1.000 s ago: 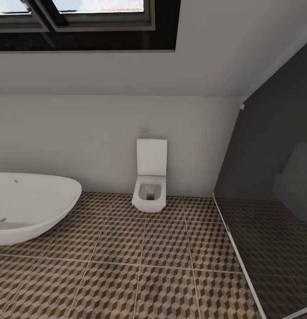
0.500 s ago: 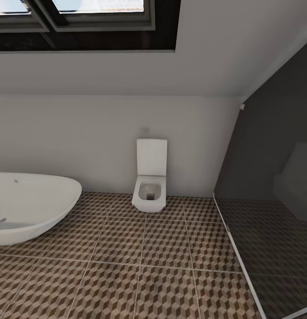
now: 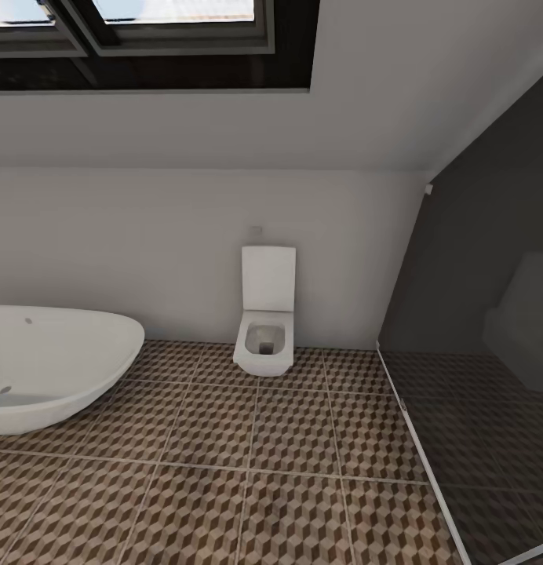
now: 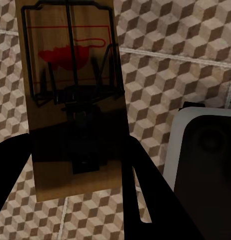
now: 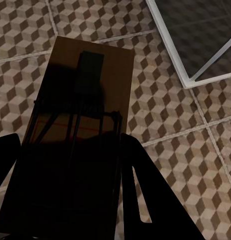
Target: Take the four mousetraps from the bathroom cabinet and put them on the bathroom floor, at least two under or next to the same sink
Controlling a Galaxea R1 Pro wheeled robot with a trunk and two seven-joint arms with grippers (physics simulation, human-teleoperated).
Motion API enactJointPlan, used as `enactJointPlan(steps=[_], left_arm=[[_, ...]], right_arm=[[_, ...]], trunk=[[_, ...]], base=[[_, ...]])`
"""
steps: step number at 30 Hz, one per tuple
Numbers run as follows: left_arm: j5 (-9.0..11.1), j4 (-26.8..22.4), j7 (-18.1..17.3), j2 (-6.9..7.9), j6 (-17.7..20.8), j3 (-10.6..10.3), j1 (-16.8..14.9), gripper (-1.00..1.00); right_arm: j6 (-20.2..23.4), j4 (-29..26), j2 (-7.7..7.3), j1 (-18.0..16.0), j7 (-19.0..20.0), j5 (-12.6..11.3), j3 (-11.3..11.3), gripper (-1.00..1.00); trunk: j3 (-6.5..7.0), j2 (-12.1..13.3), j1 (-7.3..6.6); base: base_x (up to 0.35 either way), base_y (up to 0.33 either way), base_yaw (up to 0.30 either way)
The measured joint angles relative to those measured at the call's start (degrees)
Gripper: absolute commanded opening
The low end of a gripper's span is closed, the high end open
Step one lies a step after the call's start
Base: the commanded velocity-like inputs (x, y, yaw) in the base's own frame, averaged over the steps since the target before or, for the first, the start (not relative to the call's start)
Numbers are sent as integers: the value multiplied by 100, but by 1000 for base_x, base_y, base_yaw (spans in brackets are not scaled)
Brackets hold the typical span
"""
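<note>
The bathtub [image 3: 52, 365] is cut off at the head view's left edge (its far end unseen); the skylights [image 3: 146, 31] run past the top.

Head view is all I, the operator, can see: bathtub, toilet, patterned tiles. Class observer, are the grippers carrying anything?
Observer: Yes. The left gripper holds a mousetrap with a red spot.
Operator: And the right one?
Observer: The right gripper holds a second mousetrap, wire frame toward the camera.
Operator: What lies beneath the traps?
Observer: The cube-patterned bathroom floor; a white frame with a dark panel lies beyond the right trap.
</note>
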Motion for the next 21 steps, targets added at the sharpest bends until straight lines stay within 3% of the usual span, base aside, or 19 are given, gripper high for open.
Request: enactJointPlan(steps=[21], left_arm=[[0, 0, 0, 0, 0, 0, 0, -100]], right_arm=[[0, -3, 0, 0, 0, -1, 0, -100]], trunk=[[0, 0, 0]], base=[[0, 0, 0]])
